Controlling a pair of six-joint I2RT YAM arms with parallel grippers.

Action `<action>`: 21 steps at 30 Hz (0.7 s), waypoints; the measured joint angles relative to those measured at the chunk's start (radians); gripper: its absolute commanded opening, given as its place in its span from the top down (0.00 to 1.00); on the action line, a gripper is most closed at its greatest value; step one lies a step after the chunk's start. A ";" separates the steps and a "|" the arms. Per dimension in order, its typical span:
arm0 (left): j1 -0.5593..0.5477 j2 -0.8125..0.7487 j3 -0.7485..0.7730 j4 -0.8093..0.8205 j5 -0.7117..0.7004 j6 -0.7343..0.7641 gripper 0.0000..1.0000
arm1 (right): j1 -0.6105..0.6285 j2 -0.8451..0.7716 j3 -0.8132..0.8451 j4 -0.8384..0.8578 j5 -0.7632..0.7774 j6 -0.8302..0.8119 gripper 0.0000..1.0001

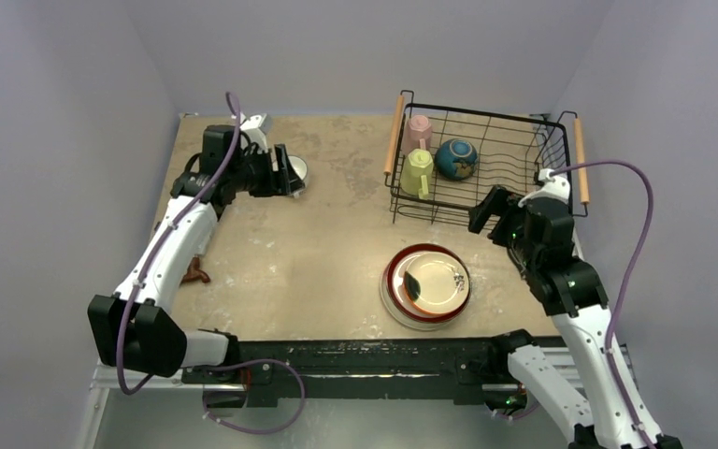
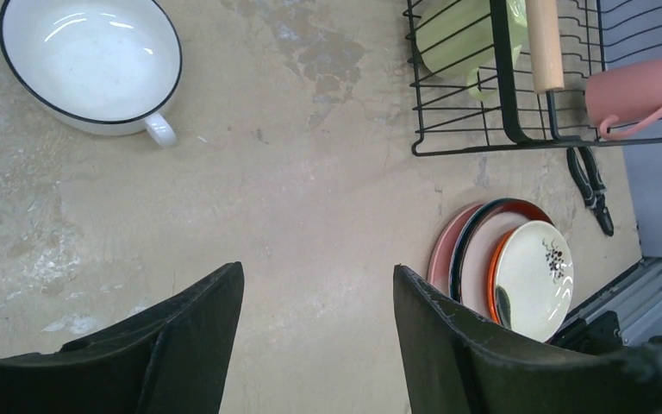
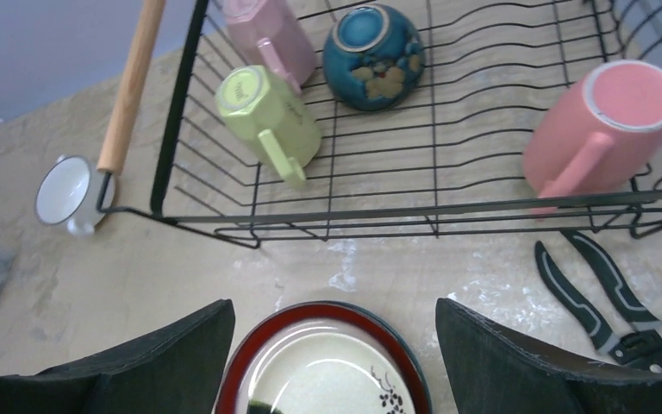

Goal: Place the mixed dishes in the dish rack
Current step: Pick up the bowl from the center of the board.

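White mug (image 2: 90,65) ahead of left claw (image 2: 317,272), fingers apart; right claw (image 3: 332,304) apart over plates (image 3: 327,379). Off-centre pinch could skid mug.

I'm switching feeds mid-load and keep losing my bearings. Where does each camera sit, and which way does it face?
Top external: above and behind the bases, looking down on rack and plates; robot shows whole, up to left gripper and right gripper.
Left wrist: over the table's far left, looking down between its open fingers; white mug at top left.
Right wrist: just before the rack, looking between its open fingers into it, at the salmon mug.
Shared: both wrist views show rack, plates, white mug and pliers.
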 measured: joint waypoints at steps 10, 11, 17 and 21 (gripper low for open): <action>-0.097 -0.034 0.000 -0.047 -0.078 0.089 0.36 | -0.003 0.140 0.005 -0.045 0.121 0.078 0.14; -0.097 -0.034 0.000 -0.047 -0.087 0.091 0.36 | -0.003 0.139 0.005 -0.044 0.103 0.078 0.14; -0.097 0.031 0.057 -0.080 -0.164 0.127 0.37 | -0.003 0.114 0.005 -0.033 -0.031 0.058 0.13; -0.099 0.152 0.129 -0.093 -0.216 0.143 0.41 | -0.003 0.113 0.016 -0.039 -0.113 0.044 0.13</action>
